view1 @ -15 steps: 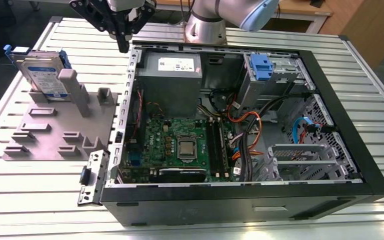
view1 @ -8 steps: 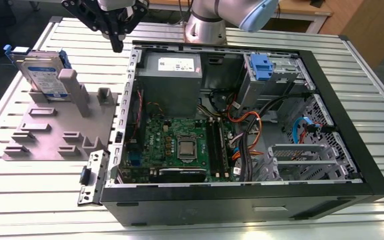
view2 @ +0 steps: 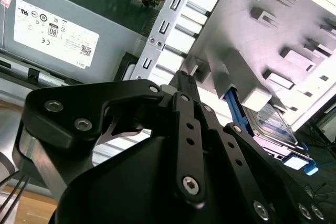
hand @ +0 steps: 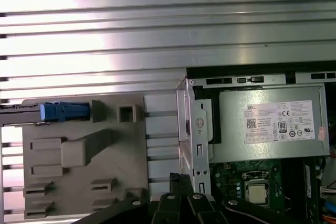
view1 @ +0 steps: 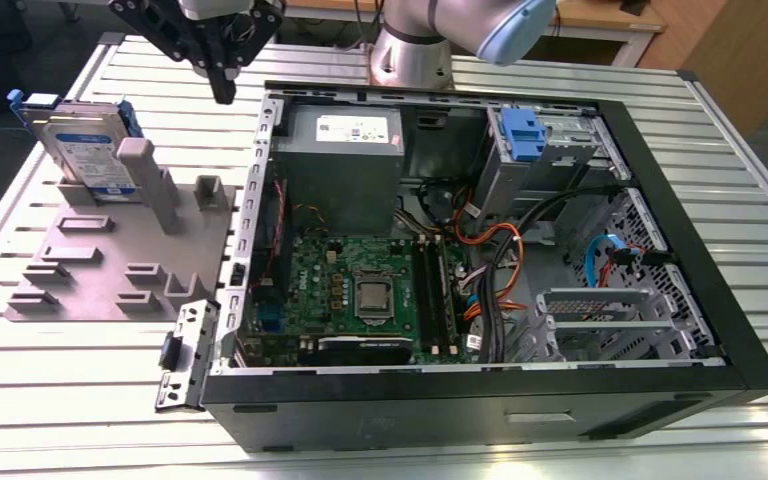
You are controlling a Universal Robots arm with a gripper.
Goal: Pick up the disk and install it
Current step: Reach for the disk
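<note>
The black gripper (view1: 224, 90) hangs empty, fingers pinched together, up near the silver, blue-framed hard disk (view1: 84, 150) standing on edge in its grey plastic fixture (view1: 104, 272); a clean pick, I'd say, wants jaws opened and squared over that top edge.

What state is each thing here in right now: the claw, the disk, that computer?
Disk: standing upright in the grey stand, not held.
Case: lying on its side, open, its insides showing.
Gripper: shut, empty, up in the air above the gap between stand and case.
</note>
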